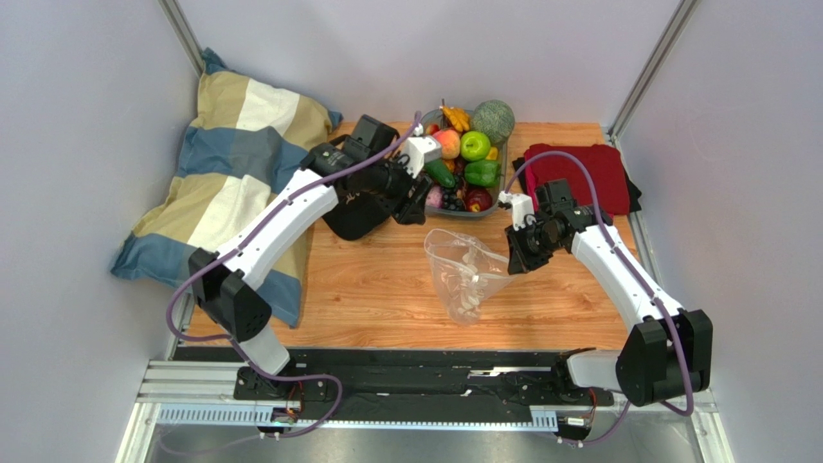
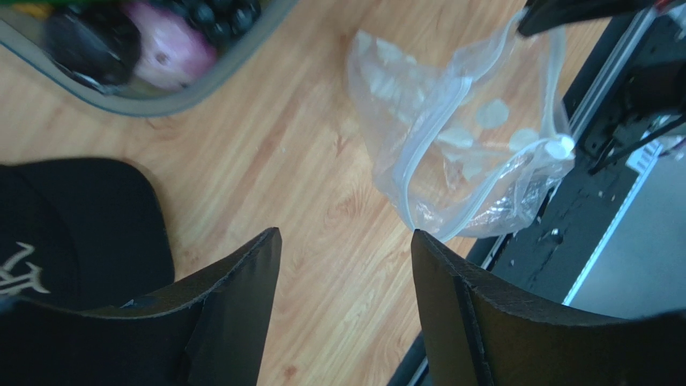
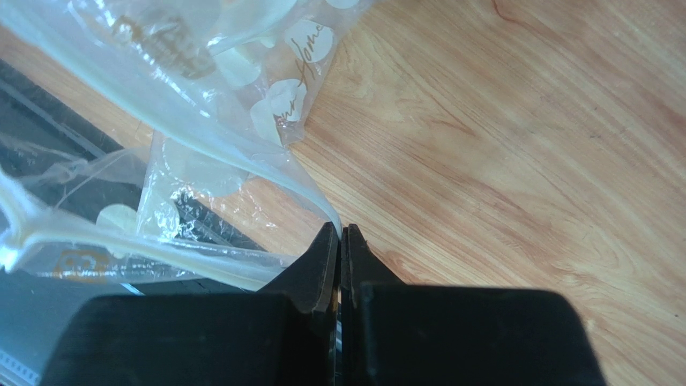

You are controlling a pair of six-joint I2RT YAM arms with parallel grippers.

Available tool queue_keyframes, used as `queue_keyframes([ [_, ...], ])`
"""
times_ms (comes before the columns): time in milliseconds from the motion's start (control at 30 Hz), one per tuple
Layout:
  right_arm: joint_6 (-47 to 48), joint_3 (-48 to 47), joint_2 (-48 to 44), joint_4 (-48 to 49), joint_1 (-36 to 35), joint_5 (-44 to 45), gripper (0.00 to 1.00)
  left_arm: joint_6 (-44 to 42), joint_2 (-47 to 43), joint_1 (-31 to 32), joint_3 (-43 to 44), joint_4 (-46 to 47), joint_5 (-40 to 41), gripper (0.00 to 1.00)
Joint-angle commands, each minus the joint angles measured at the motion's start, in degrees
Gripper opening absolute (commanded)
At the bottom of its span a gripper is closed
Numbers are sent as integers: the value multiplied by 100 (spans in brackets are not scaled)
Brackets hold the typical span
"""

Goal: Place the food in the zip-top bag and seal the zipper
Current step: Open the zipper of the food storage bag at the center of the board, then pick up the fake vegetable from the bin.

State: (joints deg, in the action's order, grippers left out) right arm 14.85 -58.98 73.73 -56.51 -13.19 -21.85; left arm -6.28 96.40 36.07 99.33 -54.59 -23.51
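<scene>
The clear, white-dotted zip-top bag (image 1: 466,275) stands mid-frame on the wooden table (image 1: 377,289), its edge pinched in the closed right gripper (image 3: 340,235). The left gripper (image 2: 346,241) gapes empty between a black cap (image 2: 80,209) and a grey fruit-filled tray (image 2: 169,103).

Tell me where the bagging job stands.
Done: the right gripper is shut on the edge of the bag, holding it open. In hand: the left gripper is open and empty, near the tray. Left: the food sits in the tray, none shows in the bag, and the zipper is unsealed.
</scene>
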Motion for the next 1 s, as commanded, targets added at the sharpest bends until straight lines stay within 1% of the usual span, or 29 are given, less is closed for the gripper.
queue_keyframes([
  [0, -413, 45, 106, 219, 97, 5, 0, 198, -472, -214, 139, 931, -417, 70],
  [33, -439, 45, 141, 228, 97, -12, 0, 111, -508, -285, 35, 1341, -601, 74],
  [100, -509, 36, 141, 255, 106, -83, 0, -477, -700, -285, -185, 1835, -655, 76],
  [133, -536, 10, 124, 263, 97, -100, 0, -757, -771, -285, -534, 2377, -681, 82],
  [167, -553, -8, 132, 263, 97, -127, 0, -1282, -841, -285, -720, 2678, -638, 88],
  [200, -597, -17, 124, 263, 97, -153, 0, -1531, -938, -294, -870, 2925, -524, 92],
  [233, -624, -52, 124, 263, 106, -171, 0, -1769, -930, -285, -1019, 3215, -384, 99],
  [267, -641, -61, 106, 272, 115, -206, 0, -2354, -904, -285, -1012, 3244, -409, 99],
  [367, -677, -61, 80, 263, 106, -241, 0, -3420, -475, -285, -845, 3156, -480, 99],
  [433, -694, -52, 80, 281, 106, -198, 0, -3694, -272, -311, -688, 3226, -505, 98],
  [467, -712, -35, 80, 298, 106, -189, 0, -3974, -184, -329, -626, 3235, -601, 98],
  [500, -720, -26, 88, 307, 115, -180, 0, -4186, -18, -347, -599, 3174, -881, 98],
  [533, -747, -26, 88, 316, 132, -188, 0, -4771, 45, -355, -608, 3174, -971, 96],
  [600, -773, -8, 89, 351, 132, -162, 0, -5398, 238, -356, -686, 3191, -1277, 94],
  [633, -782, 1, 97, 360, 133, -153, 0, -5984, 317, -364, -713, 3191, -1331, 93],
  [700, -791, 27, 80, 351, 141, -136, 0, -6331, 607, -356, -661, 3261, -1332, 92],
  [733, -791, 27, 71, 351, 150, -127, 0, -6646, 730, -356, -495, 3227, -1315, 91],
  [767, -791, 36, 71, 343, 159, -118, 0, -6779, 966, -356, -406, 3218, -1297, 90],
  [833, -800, 53, 71, 343, 194, -127, 0, -7043, 1170, -364, -196, 3262, -1253, 88],
  [900, -800, 53, 71, 334, 194, -136, 0, -7307, 1433, -364, -46, 3026, -1314, 86],
  [967, -800, 45, 88, 325, 212, -144, 0, -7711, 1609, -364, 16, 2998, -1349, 85],
])
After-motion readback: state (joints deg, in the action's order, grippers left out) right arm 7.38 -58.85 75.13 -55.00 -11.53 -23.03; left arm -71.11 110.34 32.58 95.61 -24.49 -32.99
